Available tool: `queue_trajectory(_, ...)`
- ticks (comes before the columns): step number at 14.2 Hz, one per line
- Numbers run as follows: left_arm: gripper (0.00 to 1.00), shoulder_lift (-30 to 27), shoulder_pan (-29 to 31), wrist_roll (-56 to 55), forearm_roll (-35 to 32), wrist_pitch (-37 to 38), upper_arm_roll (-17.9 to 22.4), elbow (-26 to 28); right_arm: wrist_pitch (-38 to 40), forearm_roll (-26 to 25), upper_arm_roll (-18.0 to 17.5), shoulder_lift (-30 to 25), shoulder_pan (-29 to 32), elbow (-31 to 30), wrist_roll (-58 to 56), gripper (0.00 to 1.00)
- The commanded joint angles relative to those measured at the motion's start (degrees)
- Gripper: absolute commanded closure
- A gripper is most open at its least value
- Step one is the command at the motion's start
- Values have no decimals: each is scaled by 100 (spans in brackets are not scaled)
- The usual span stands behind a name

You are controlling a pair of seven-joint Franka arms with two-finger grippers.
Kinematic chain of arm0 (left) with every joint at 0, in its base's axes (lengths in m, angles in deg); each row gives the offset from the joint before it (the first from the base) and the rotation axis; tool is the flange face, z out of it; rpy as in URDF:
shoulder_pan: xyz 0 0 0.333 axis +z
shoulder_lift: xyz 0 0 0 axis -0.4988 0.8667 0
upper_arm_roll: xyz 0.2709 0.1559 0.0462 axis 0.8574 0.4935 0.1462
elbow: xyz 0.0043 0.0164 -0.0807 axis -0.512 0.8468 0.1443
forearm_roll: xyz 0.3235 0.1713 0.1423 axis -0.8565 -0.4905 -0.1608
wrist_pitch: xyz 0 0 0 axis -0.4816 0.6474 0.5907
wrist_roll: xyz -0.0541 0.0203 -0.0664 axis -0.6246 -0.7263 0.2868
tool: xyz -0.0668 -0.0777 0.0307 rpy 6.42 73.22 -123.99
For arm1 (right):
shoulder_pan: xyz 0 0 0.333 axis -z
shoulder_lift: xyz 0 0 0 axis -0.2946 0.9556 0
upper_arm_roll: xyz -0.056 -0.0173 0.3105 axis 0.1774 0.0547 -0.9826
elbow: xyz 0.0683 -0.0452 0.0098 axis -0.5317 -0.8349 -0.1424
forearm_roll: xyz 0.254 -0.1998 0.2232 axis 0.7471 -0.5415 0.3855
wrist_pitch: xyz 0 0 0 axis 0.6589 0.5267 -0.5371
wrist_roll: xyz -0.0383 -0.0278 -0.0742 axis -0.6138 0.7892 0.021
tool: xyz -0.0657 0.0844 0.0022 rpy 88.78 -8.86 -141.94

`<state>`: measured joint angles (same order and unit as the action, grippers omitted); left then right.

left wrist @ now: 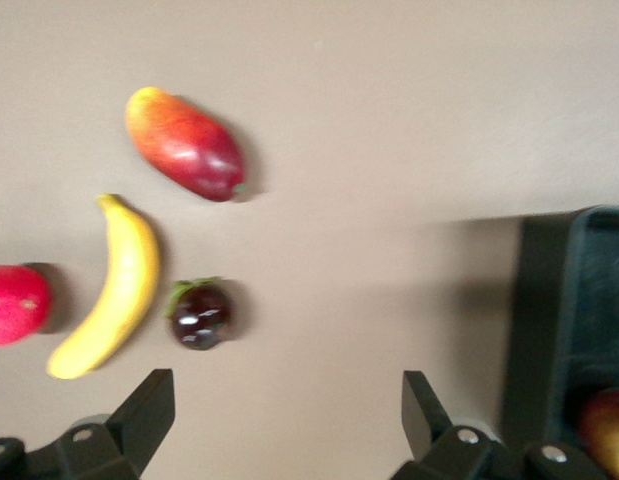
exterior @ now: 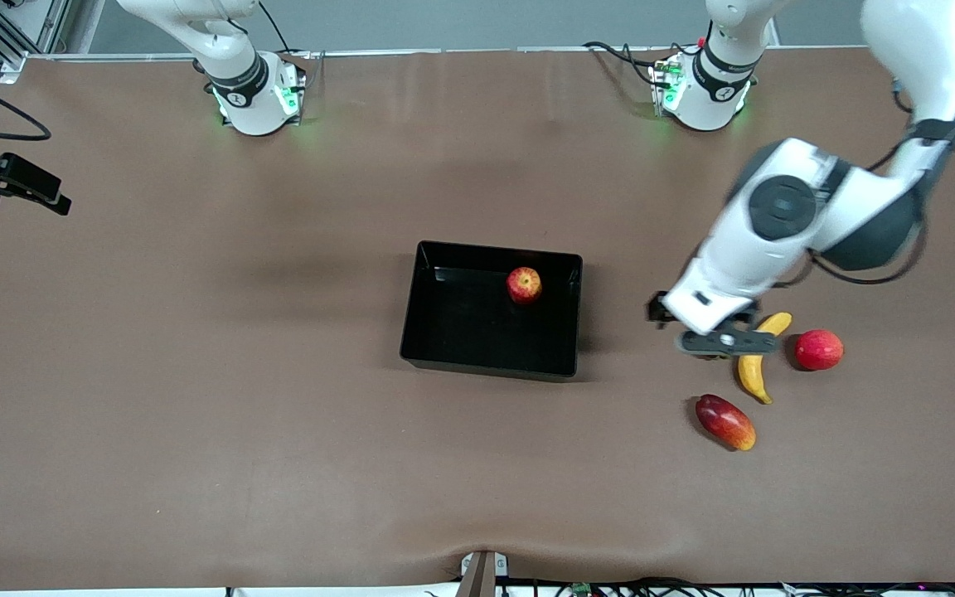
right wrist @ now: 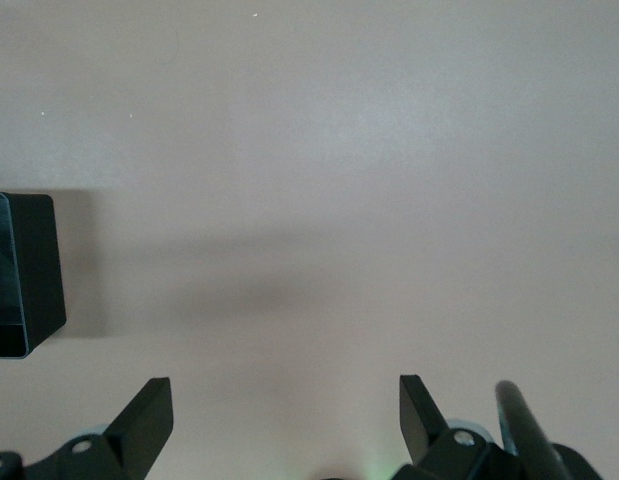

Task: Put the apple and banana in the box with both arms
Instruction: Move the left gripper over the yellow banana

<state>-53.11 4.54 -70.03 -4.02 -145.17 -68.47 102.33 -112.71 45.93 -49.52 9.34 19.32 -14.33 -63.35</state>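
The brown table [exterior: 196,398] carries everything in view, and the two white arms are based along its edge farthest from the front camera. The left arm [exterior: 809,215] reaches down over the table toward its own end, while the right arm [exterior: 229,58] waits, its base, lower links and gripper showing in the front view. The black glossy box [exterior: 444,332], a shallow rectangular tray with low walls, sits near the middle of the table. The left gripper [exterior: 714,336] hangs over the banana and the bare table beside it, jaws spread wide and empty, its two black fingers [left wrist: 149,405] well apart in the left wrist view. The right gripper [right wrist: 286,415] is likewise spread wide with nothing between its fingers, over bare table with a corner of the box at the edge of its wrist view. The banana [exterior: 755,365], curved and yellow, lies on the table toward the left arm's end, partly under the left gripper. The elongated red-and-yellow mango [exterior: 724,421] lies nearer the front camera than the banana. A plain pinkish-red round fruit [exterior: 818,349] rests just beside the banana. The apple [exterior: 524,284] lies inside the box, close to its wall farthest from the front camera. A small dark purple fruit with a green cap [left wrist: 199,314] lies just beside the banana, seen only in the left wrist view.
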Motion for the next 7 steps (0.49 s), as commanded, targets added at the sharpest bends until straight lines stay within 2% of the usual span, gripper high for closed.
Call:
queue_trajectory(1, 0, 16, 568, 1214, 30, 71, -161, 162, -2, -49, -60, -23, 54, -28, -3, 0)
queue_trajectory(5, 0, 95, 1306, 2902, -14, -43, -153, 372, -203, -31, -68, 74, 2, 34, -12, 0)
queue_trajectory(7, 0, 349, 1833, 3860, -14, -332, -144, 531, -405, -23, -68, 171, 1, 43, -47, 0)
